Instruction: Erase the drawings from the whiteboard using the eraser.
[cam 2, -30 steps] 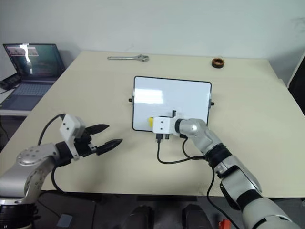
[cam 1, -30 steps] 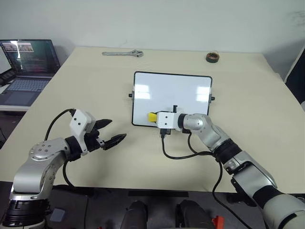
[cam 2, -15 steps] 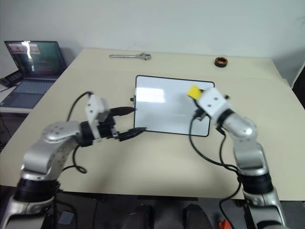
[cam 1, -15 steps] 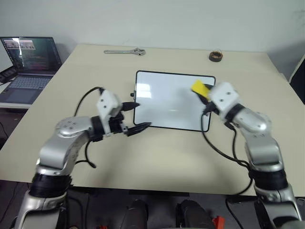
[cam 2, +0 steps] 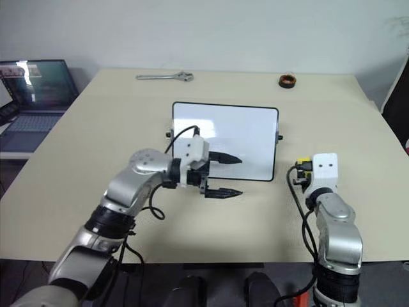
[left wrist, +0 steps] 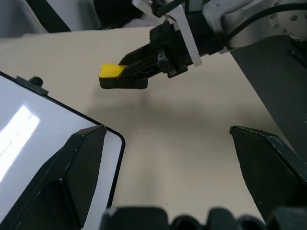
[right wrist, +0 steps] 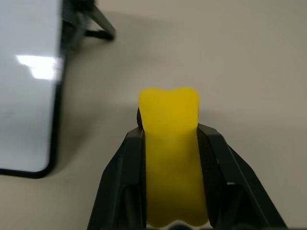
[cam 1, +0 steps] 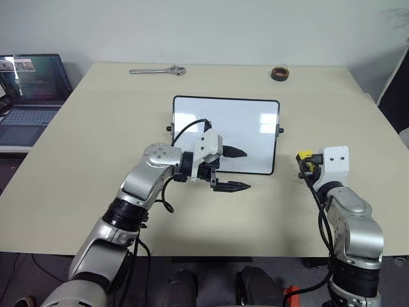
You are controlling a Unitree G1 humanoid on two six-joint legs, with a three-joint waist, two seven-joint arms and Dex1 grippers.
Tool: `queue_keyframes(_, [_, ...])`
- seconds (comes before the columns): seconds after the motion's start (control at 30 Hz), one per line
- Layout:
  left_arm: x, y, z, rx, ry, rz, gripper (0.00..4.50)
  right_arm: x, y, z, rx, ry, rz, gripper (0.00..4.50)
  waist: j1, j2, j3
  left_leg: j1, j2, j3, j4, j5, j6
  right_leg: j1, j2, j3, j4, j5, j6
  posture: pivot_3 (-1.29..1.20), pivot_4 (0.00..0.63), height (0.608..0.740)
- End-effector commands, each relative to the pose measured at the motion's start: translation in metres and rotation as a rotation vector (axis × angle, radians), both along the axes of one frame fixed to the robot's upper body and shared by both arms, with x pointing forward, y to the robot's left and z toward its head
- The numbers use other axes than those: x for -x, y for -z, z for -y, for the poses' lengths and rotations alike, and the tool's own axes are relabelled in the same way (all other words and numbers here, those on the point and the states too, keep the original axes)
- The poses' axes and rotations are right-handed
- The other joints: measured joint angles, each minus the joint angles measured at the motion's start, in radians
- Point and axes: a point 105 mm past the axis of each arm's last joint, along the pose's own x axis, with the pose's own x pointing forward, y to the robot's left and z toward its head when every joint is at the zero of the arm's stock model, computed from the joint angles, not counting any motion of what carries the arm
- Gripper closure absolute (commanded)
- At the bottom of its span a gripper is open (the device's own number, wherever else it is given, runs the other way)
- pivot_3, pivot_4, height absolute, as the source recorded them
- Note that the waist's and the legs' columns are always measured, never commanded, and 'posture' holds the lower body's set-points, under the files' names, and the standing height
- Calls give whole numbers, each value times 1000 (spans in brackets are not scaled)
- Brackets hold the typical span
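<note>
The whiteboard (cam 1: 243,118) stands tilted on its stand in the middle of the table, black-framed with a knob on each side. Its visible face is plain glossy white; no drawings can be seen on it. My left gripper (cam 1: 246,169) is open and points right across the board's near edge, one finger over the board and the other over the table. The yellow eraser (cam 1: 305,155) is off the board, just right of its near right corner, with my right gripper (right wrist: 169,140) shut on it. The left wrist view also shows the eraser (left wrist: 111,71) held a little above the table.
A wrench (cam 1: 158,71) and a dark ring-shaped roll (cam 1: 278,73) lie near the table's far edge. An open laptop (cam 1: 29,80) stands on a side surface at the left. The table's right edge (cam 1: 383,121) is close to my right arm.
My right gripper has carried the eraser off the board to the right and rolled. My left gripper has swung right, from the board's left side to its near edge.
</note>
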Motion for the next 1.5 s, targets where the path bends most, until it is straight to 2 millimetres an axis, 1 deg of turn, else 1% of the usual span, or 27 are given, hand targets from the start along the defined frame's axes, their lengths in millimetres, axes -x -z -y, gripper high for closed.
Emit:
queue_keyframes(0.03, [3,-12,18,4,83,73,0,-11,-4,12,-29,55,31,3410,2,0,0,0,0,0,0,0,0,0,0,0,0,0,0,0,150,740])
queue_keyframes(0.13, [3,-12,23,-3,100,87,0,-21,-4,16,-38,67,34,3410,-4,0,0,0,0,0,0,0,0,0,0,1,0,0,0,0,150,740])
queue_keyframes(0.2, [3,-13,23,-2,102,86,0,-27,-3,21,-46,100,40,2680,-8,0,0,-1,1,1,-1,0,0,-1,0,1,0,0,0,0,150,740])
queue_keyframes(0.23, [4,-13,22,-2,96,85,0,-30,-3,22,-52,104,41,2488,-9,0,0,0,1,1,-1,0,0,-1,0,1,0,0,0,0,150,740])
queue_keyframes(0.27, [3,-12,20,-2,89,82,0,-32,-3,23,-64,108,45,2127,-9,1,0,0,1,1,-1,0,0,-1,0,1,0,0,0,0,150,740])
queue_keyframes(0.33, [2,-10,13,-4,60,78,0,-34,-4,23,-85,107,58,1450,-10,1,0,-1,1,1,-1,0,0,-1,0,1,0,0,0,0,150,740])
queue_keyframes(0.4, [0,-9,4,13,13,56,0,-34,-14,19,-122,87,110,704,-12,1,0,0,1,1,-1,0,0,-1,0,2,0,0,0,0,150,740])
queue_keyframes(0.47, [-3,-10,-8,56,-64,-2,0,-32,-31,11,-170,36,193,13,-14,1,1,-1,1,1,-1,0,0,-1,0,2,0,0,0,0,150,740])
queue_keyframes(0.53, [-7,-6,-26,79,-150,-48,0,-27,-46,6,-168,0,262,13,-15,3,2,-1,2,1,-1,0,0,-2,0,2,0,0,0,0,150,740])
queue_keyframes(0.6, [-10,-3,-40,97,-228,-79,0,-21,-56,5,-150,-25,307,13,-14,3,2,-1,2,0,-1,0,0,-2,0,2,0,0,0,0,150,740])
queue_keyframes(0.63, [-10,1,-55,119,-307,-96,0,-15,-63,-2,-141,-78,337,13,-13,3,2,-1,2,0,-1,0,0,-1,0,2,0,0,0,0,150,740])
queue_keyframes(0.7, [-3,9,-96,174,-510,-142,0,1,-68,-26,-94,-209,375,13,-17,3,1,-1,4,-1,-1,0,0,-2,-1,2,0,0,0,0,150,740])
queue_keyframes(0.73, [1,11,-106,190,-573,-154,0,6,-68,-31,-81,-247,381,13,-20,3,1,-1,7,-2,-2,-1,1,-2,-4,4,0,-1,1,0,150,740])
queue_keyframes(0.77, [9,16,-118,221,-656,-168,0,12,-60,-32,-78,-252,371,13,-21,4,1,-1,8,-2,-2,-1,1,-2,-5,4,-1,-1,0,0,150,740])
queue_keyframes(0.83, [19,23,-130,261,-782,-170,0,20,-47,-29,-83,-250,371,13,-14,3,1,-1,9,-3,-2,-2,1,-3,-5,3,-1,-2,0,0,150,740])
queue_keyframes(0.9, [22,27,-142,294,-915,-138,0,29,-26,-22,-83,-235,339,13,5,3,1,-2,8,-2,-1,-2,1,-2,-6,2,-1,-2,0,0,150,740])
queue_keyframes(0.97, [20,27,-151,311,-1025,-68,0,37,-7,-15,-68,-225,307,13,22,3,1,1,6,-2,1,-2,1,2,-8,0,-1,-2,0,0,150,740])
queue_keyframes(1.03, [15,25,-166,316,-1146,18,0,47,0,-15,6,-233,330,13,30,3,1,3,4,-3,1,-1,1,5,-8,-1,-1,-1,1,0,150,740])
queue_keyframes(1.07, [12,24,-167,316,-1182,54,0,49,-1,-11,42,-235,348,13,28,3,1,3,3,-2,1,-1,1,5,-8,0,-1,-1,2,0,150,740])
queue_keyframes(1.13, [8,17,-187,347,-1338,138,0,54,-3,3,32,-166,397,13,25,3,1,4,3,-1,1,-1,1,5,-8,2,-1,-1,2,0,150,740])
queue_keyframes(1.17, [7,16,-197,369,-1414,159,0,56,-1,10,22,-127,401,13,23,3,1,5,3,-1,1,-1,1,5,-8,2,-1,-1,2,0,150,740])
queue_keyframes(1.2, [9,17,-205,379,-1465,174,0,59,1,13,18,-100,404,13,18,3,1,5,3,-1,1,-1,1,5,-8,2,-1,-1,2,0,150,740])
queue_keyframes(1.3, [13,20,-204,349,-1503,217,0,63,4,15,14,-97,392,13,11,3,1,4,3,-1,0,-1,1,5,-6,1,-1,-1,2,0,150,740])
queue_keyframes(1.4, [18,31,-202,352,-1544,173,0,66,4,15,16,-109,375,13,11,3,1,4,3,0,-1,-1,1,4,-6,2,-1,-1,1,0,150,740])
queue_keyframes(1.5, [21,41,-197,355,-1553,123,0,59,0,17,19,-125,365,13,12,3,1,3,3,-1,0,-1,1,4,-7,2,-1,-1,2,0,150,740])
